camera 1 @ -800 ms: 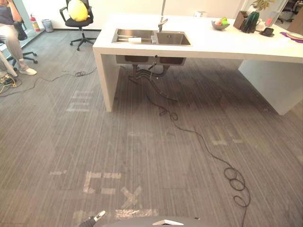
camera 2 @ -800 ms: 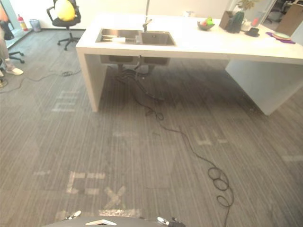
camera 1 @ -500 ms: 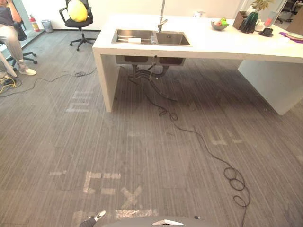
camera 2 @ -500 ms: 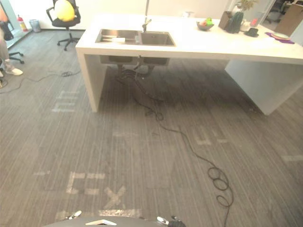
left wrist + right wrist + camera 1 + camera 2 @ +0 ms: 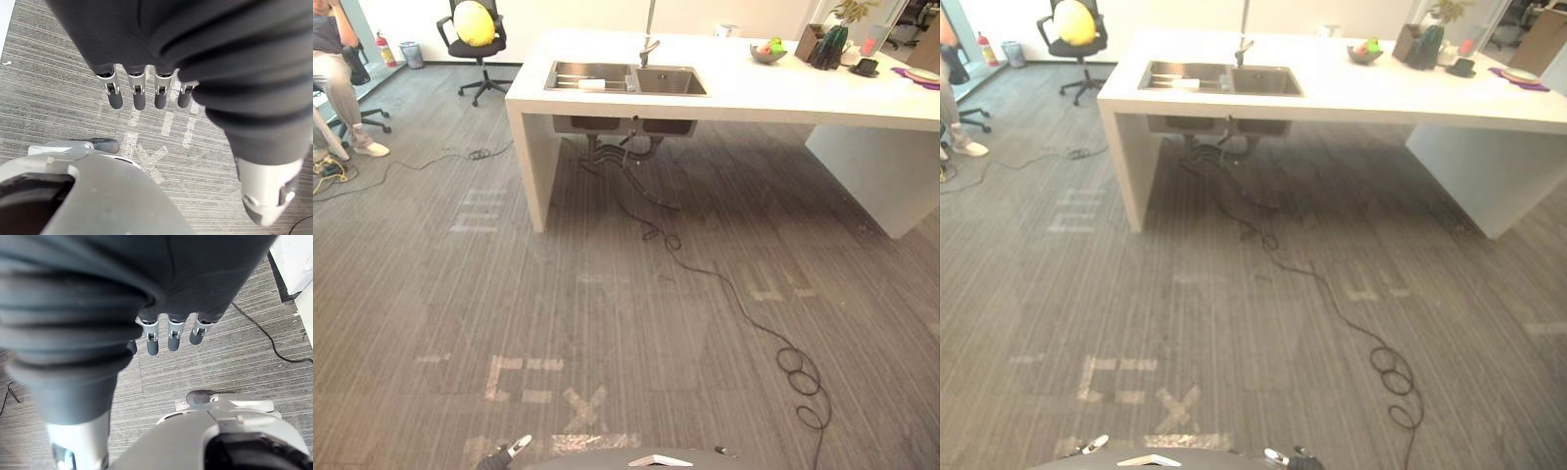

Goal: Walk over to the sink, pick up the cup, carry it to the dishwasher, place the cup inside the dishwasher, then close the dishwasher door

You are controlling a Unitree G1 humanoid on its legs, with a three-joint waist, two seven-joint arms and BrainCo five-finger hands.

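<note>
Hardly any ground gained on the walk.

A small white object [image 5: 592,84], probably the cup though too small to be sure, lies in the left basin of the stainless-steel double sink [image 5: 671,80] in the white worktop [image 5: 754,88]. The sink sits where it did moments ago, well ahead. The left hand [image 5: 137,93] and right hand [image 5: 171,338] hang far short of it, fingers straight, empty.

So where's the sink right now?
In the left eye view, the sink lies ahead across the floor, set in the left end of the counter, with the tap behind it.
</note>
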